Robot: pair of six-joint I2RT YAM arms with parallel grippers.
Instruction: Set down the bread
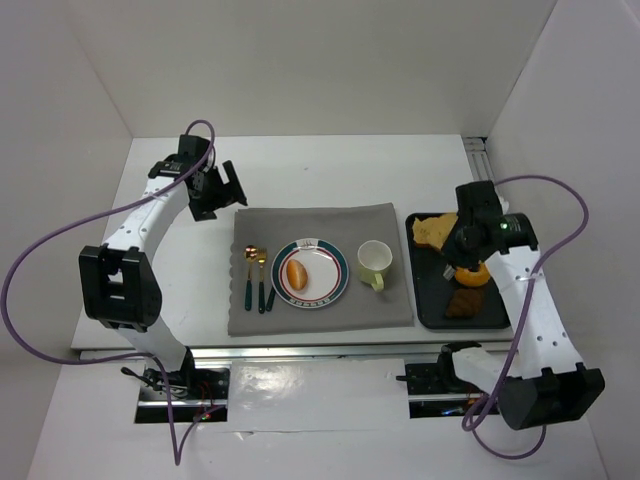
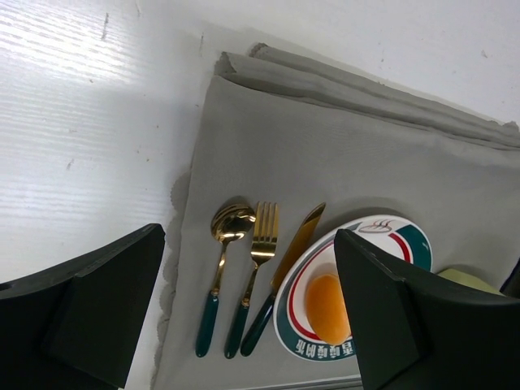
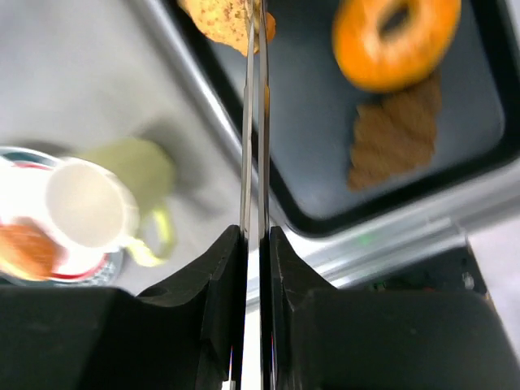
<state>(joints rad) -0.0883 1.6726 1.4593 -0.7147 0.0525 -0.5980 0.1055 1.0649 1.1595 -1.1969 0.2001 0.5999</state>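
The plate (image 1: 340, 262) holds one roll (image 1: 296, 273), the bread, lying left of its centre. Right of the plate stands a cup (image 1: 374, 262), and beyond that a black tray (image 1: 430, 300) carries a bagel (image 1: 476, 279) and a brown slice (image 1: 463, 303). The right gripper (image 3: 255, 32) hangs over the tray; the top view hides its tips under the wrist, but its own blurred camera shows the fingers nearly together with a toast between them. The left gripper (image 2: 244, 317) hovers beyond the plate's far left, jaws wide and empty. Only its camera separates the spoon (image 2: 221, 268), fork (image 2: 256, 268) and knife (image 2: 288, 260) left of the plate, the knife lying against the rim.
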